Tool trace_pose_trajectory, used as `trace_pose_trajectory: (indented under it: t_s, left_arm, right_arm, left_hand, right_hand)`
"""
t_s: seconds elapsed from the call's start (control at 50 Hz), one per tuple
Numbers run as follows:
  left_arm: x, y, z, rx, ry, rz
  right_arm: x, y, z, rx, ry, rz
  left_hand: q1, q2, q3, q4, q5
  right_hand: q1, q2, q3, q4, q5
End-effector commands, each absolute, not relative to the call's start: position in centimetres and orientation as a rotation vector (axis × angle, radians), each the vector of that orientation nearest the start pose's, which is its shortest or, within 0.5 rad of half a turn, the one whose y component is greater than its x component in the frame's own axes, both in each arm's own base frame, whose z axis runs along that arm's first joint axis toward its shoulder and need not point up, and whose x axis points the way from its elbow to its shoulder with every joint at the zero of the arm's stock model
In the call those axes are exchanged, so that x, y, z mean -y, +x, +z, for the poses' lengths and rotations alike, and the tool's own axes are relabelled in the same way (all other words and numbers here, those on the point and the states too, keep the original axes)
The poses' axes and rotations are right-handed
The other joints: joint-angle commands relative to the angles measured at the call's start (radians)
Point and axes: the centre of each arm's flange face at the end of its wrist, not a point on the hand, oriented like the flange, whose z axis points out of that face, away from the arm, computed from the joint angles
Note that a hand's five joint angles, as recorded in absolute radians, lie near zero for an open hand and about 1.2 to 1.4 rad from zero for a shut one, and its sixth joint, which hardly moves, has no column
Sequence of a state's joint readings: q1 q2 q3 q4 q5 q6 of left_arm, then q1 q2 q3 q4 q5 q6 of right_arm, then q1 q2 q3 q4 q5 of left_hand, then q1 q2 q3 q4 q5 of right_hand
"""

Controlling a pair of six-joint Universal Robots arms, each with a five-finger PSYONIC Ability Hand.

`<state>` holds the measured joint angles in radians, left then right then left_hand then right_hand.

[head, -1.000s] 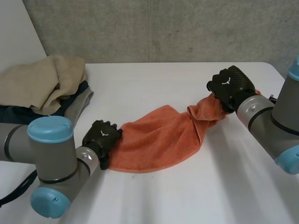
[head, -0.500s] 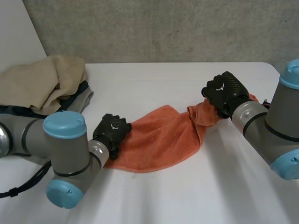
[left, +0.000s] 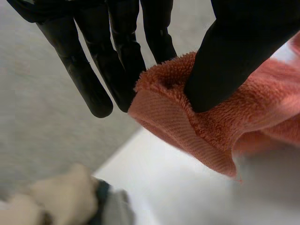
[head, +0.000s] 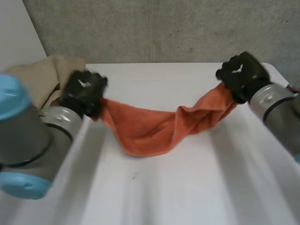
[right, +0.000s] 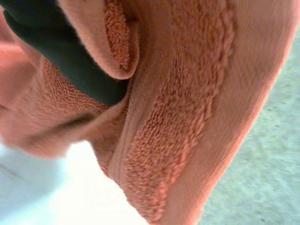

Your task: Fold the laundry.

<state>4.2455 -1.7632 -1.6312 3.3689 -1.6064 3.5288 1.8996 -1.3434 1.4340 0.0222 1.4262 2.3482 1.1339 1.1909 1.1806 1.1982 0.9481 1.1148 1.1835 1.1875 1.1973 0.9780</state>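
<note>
Head view: the orange towel (head: pixel 149 132) hangs in a sagging band between the two hands over the white surface (head: pixel 187 187). The left hand (head: pixel 83 91), at 9 o'clock, has its fingers closed on one end. The right hand (head: pixel 241 75), at 2 o'clock, grips the other, bunched end. A heap of beige and dark clothes (head: pixel 44 77) lies at 10 o'clock, behind the left hand.

Left wrist view: the left hand (left: pixel 225 51) pinches a hemmed edge of the orange towel (left: pixel 197 131), thumb pressed against the nearest fingers (left: pixel 117 70), the others nearly straight.

Right wrist view: a dark finger of the right hand (right: pixel 70 65) is curled into the orange towel (right: pixel 187 117), with cloth folded around it.
</note>
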Motion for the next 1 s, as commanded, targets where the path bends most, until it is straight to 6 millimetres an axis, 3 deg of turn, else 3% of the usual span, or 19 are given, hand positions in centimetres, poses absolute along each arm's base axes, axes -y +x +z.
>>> trace_pose_trajectory:
  t_s: [0.02, 0.1, 0.16, 0.3, 0.42, 0.44, 0.48, 0.62, 0.76, 0.84, 1.0]
  left_arm:
    - [24.0, -22.7, 31.5, -1.925, 0.731, -2.405]
    - [24.6, -21.8, 31.2, -2.011, 0.770, -2.321]
    - [25.9, -21.7, 29.8, -2.110, 0.814, -2.214]
    - [29.2, -21.5, 25.3, -2.304, 0.841, -1.935]
    - [29.6, -22.9, 22.7, -2.425, 0.881, -1.849]
    - [29.5, -23.1, 22.5, -2.437, 0.881, -1.845]
    - [29.2, -23.5, 21.7, -2.473, 0.882, -1.820]
    - [28.7, -23.1, 21.5, -2.481, 0.848, -1.817]
    - [28.1, -22.6, 22.5, -2.434, 0.828, -1.880]
    - [27.8, -22.3, 22.6, -2.427, 0.819, -1.891]
    - [27.8, -22.3, 22.2, -2.439, 0.830, -1.882]
  right_arm:
    - [27.6, 22.0, 32.2, -2.099, -1.355, -2.248]
    - [28.5, 20.1, 30.9, -2.278, -1.341, -2.064]
    - [29.7, 19.4, 28.6, -2.390, -1.356, -1.875]
    - [32.8, 20.7, 25.1, -2.411, -1.341, -1.758]
    - [34.9, 22.0, 21.2, -2.379, -1.206, -1.743]
    - [35.1, 22.1, 20.7, -2.385, -1.189, -1.735]
    - [35.3, 22.6, 19.3, -2.394, -1.164, -1.710]
    - [34.6, 23.2, 18.8, -2.414, -1.136, -1.684]
    - [32.7, 25.3, 19.9, -2.318, -1.216, -1.719]
    - [32.7, 26.9, 18.4, -2.260, -1.301, -1.749]
    - [33.4, 28.2, 14.9, -2.272, -1.509, -1.742]
  left_hand:
    - [0.262, 0.205, 0.216, 0.198, 0.274]
    - [0.262, 0.205, 0.216, 0.198, 0.274]
    - [0.262, 0.205, 0.216, 0.198, 0.274]
    - [0.262, 0.205, 0.216, 0.198, 0.274]
    - [0.262, 0.205, 0.216, 0.198, 0.274]
    - [0.262, 0.205, 0.216, 0.198, 0.274]
    - [0.262, 0.205, 0.216, 0.198, 0.274]
    - [0.262, 0.205, 0.216, 0.198, 0.274]
    - [0.262, 0.205, 0.216, 0.198, 0.274]
    - [0.262, 0.205, 0.216, 0.198, 0.274]
    - [0.262, 0.205, 0.216, 0.198, 0.274]
  right_hand:
    - [0.281, 0.213, 0.209, 0.199, 0.244]
    - [0.281, 0.213, 0.209, 0.199, 0.244]
    - [0.281, 0.213, 0.209, 0.199, 0.244]
    - [0.281, 0.213, 0.209, 0.199, 0.244]
    - [0.281, 0.213, 0.209, 0.199, 0.244]
    - [0.261, 0.192, 0.188, 0.178, 0.223]
    - [-0.032, -0.101, -0.105, -0.115, -0.070]
    - [-0.393, -0.462, -0.466, -0.476, -0.431]
    - [-0.526, -0.595, -0.599, -0.609, -0.564]
    - [-0.526, -0.595, -0.599, -0.609, -0.564]
    - [-0.512, -0.580, -0.584, -0.594, -0.549]
